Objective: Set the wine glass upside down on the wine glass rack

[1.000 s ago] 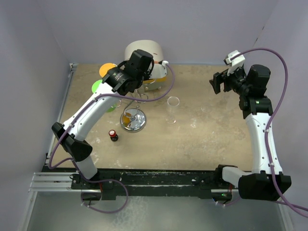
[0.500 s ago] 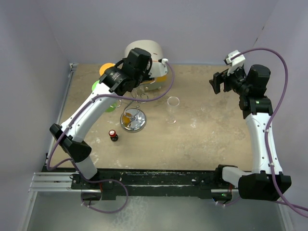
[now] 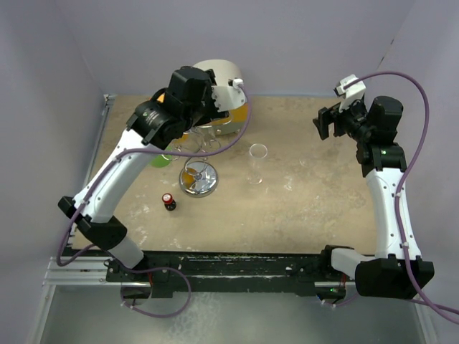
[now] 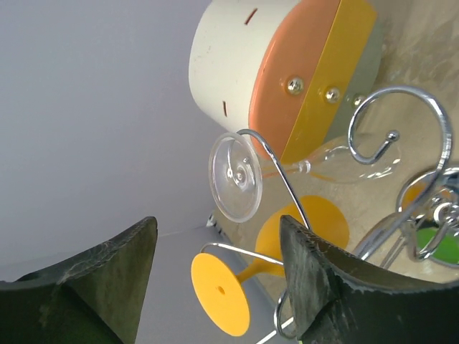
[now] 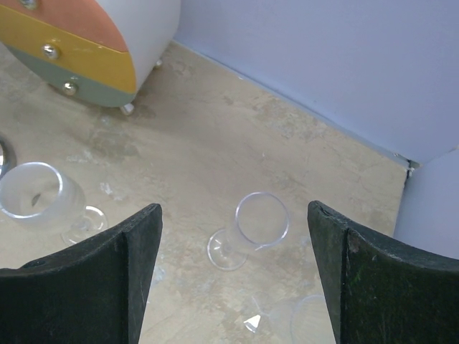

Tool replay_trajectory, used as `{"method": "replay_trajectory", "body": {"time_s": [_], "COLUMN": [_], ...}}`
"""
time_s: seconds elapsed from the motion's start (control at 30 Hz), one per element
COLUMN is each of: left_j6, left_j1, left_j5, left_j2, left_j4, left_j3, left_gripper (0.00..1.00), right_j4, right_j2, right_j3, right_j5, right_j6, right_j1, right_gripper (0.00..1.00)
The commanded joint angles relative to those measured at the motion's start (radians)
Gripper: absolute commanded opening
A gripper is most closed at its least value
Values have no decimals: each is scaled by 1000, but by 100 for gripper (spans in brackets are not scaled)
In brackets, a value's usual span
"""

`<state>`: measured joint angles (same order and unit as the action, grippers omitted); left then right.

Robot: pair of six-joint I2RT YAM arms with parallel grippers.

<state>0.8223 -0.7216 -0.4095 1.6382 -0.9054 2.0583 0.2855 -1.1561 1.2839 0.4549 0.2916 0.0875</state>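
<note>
Left gripper (image 4: pixel 215 240): jaws wide apart, holding nothing, just beside the wine glass rack (image 4: pixel 401 122). Wine glass (image 4: pixel 237 175) hangs inverted on a curled rack arm, clear of the fingers. Right gripper (image 5: pixel 233 229): open, empty, well right of rack. Tan table (image 3: pixel 323 208), lavender walls (image 3: pixel 301 36). White-and-orange drum (image 3: pixel 215 72) behind rack; upright clear glass (image 3: pixel 257 161) to its right; red-capped bottle (image 3: pixel 169 201) near its base.

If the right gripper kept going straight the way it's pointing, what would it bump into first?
Probably the clear wine glass standing upright on the table, almost dead ahead between the right gripper's open fingers. Nothing shows in front of it, though depth is hard to judge.
</note>
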Motion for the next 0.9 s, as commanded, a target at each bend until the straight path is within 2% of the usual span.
{"method": "replay_trajectory", "body": {"time_s": [0.0, 0.17, 0.3, 0.63, 0.87], "left_j6": [-107, -201, -254, -295, -287], "left_j1": [-4, -3, 3, 50, 51], "left_j5": [143, 206, 195, 215, 202], "left_j2": [-123, -199, -237, -291, -289], "left_j4": [82, 129, 152, 169, 177], "left_j3": [19, -14, -35, -79, -78], "left_gripper": [77, 85, 100, 99, 99], "right_j4": [-16, 39, 91, 223, 244], "right_j2": [2, -26, -79, -300, -370], "right_j3": [23, 69, 113, 231, 244], "right_j5": [-97, -258, -349, -406, -390], "right_j6": [22, 23, 12, 12, 9], "right_j1": [8, 8, 8, 8, 6], "right_gripper": [85, 83, 81, 69, 61]}}
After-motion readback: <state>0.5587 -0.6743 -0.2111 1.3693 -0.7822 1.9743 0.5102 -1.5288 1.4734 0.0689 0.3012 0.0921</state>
